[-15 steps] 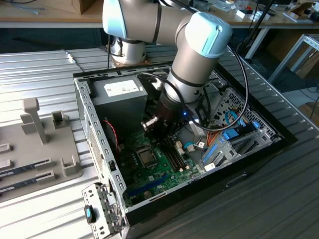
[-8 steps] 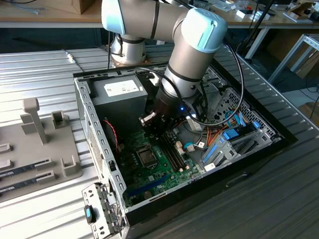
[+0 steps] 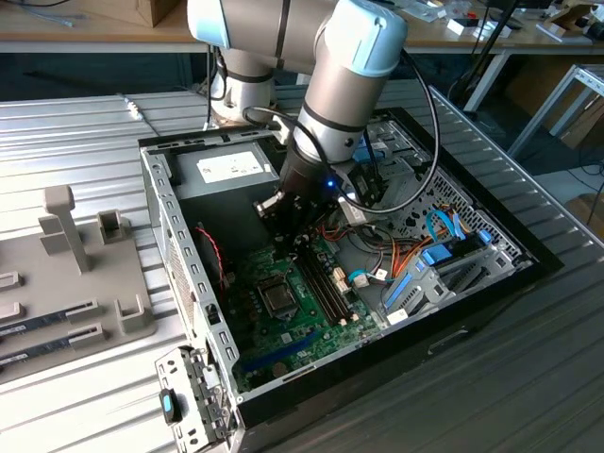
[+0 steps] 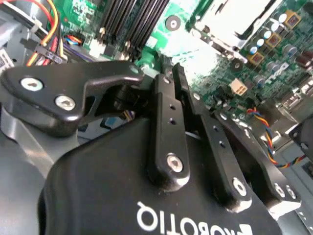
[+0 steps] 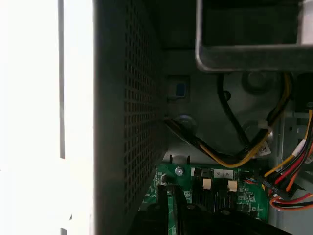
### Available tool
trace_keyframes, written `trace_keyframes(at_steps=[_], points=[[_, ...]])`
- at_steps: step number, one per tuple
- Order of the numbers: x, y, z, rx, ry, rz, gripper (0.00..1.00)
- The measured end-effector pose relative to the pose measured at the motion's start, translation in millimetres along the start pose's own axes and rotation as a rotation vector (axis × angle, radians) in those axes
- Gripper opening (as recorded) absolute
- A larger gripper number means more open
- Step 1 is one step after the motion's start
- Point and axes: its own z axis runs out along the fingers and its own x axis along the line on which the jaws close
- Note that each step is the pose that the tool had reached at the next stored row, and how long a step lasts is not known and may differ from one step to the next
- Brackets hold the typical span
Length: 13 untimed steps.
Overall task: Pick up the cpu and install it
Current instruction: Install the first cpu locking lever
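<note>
The arm is reaching down into an open computer case (image 3: 160, 217) that is lying on its side on the ribbed metal bench (image 3: 75, 132). The pincer (image 3: 295, 234) is hanging low over the green motherboard (image 3: 293, 326), just above the far end of the long black memory slots (image 3: 326, 278). In the second wrist view the pincer (image 4: 168, 68) is showing its two black fingers (image 4: 166, 122) drawn close together. In the first wrist view they are clenching a thin green-edged piece seen edge-on, which is reading as the cpu (image 5: 170, 203). The cpu is thus sitting in the grasp, above the board and apart from the square socket (image 3: 280, 298). The socket is lying nearer the exterior view's left and lower, and its middle is looking dark inside a silvery frame.

A grey power supply (image 3: 226, 170) is sitting at the far end of the case and carrying a white label (image 3: 229, 167) whose print is too small to make out. White lettering (image 4: 195, 223) is running upside down across the pincer's black body. Orange and blue cables (image 3: 396, 260) are trailing across the case toward the exterior view's right. A grey fixture tray (image 3: 85, 274) is resting on the bench at the exterior view's left, well apart from the case. A perforated metal wall (image 5: 142, 122) and yellow-and-black wires (image 5: 234, 156) are standing close beside the pincer
</note>
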Motion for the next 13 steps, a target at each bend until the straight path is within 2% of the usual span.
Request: trace_keyframes(at_steps=[7, 8, 9, 10, 13], points=[[0.1, 0.5, -0.2, 0.0001, 0.0002, 0.000, 0.19], [0.1, 0.5, -0.2, 0.0001, 0.0001, 0.000, 0.18], [0.0, 0.5, -0.2, 0.0001, 0.0001, 0.000, 0.10], [0.0, 0.5, -0.2, -0.0001, 0.0000, 0.000, 0.10], [0.7, -0.1, -4.2, -0.0004, 0.0000, 0.000, 0.10]])
